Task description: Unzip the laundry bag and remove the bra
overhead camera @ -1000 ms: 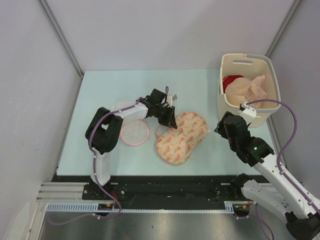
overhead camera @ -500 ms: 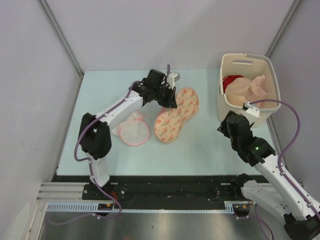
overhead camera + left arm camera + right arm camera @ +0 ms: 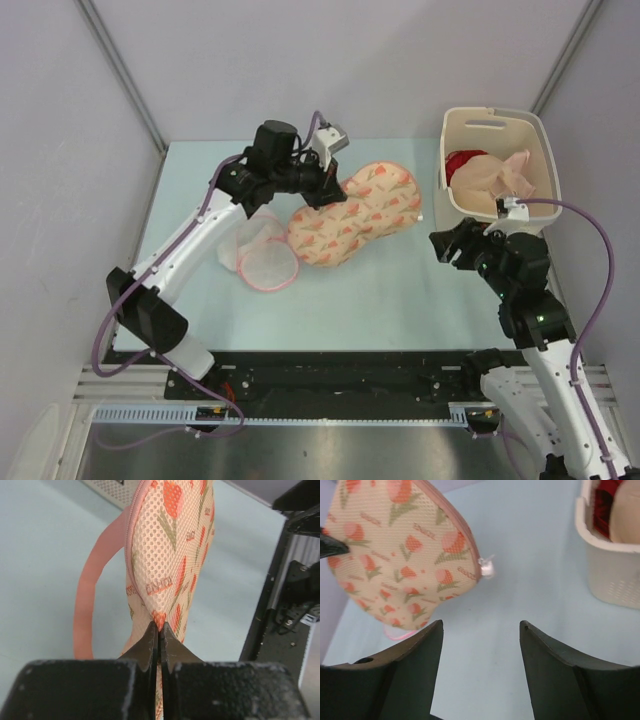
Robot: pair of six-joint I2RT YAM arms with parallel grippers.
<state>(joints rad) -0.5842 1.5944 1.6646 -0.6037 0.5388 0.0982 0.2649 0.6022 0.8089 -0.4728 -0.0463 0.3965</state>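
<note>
Top external: left gripper (image 3: pixel 333 194) is reached out over the mid-table, pinching the far-left edge of the laundry bag (image 3: pixel 356 211). The bag lies stretched to the right of it, the far lobe pointing toward the basket (image 3: pixel 541 150). Left wrist confirms it — fingers (image 3: pixel 148 647) clamped tight on the bag's mesh rim, with no gap showing and the bag standing on edge ahead of them. A pink band (image 3: pixel 89 596) loops beside it; can't tell what that belongs to.

Right gripper (image 3: pixel 450 246) hovers just right of the bag, near the basket's front wall, spread wide with nothing between the fingers. Right wrist view: white zipper pull (image 3: pixel 486 568) sits on the bag's pink edging, facing that gripper, apart from it. The stretch of zip in view looks closed.

Round white mesh item (image 3: pixel 264 258) with pink trim sits on the table under the left arm. The basket holds a red garment (image 3: pixel 462 162) and a pale peach garment (image 3: pixel 493 178).
</note>
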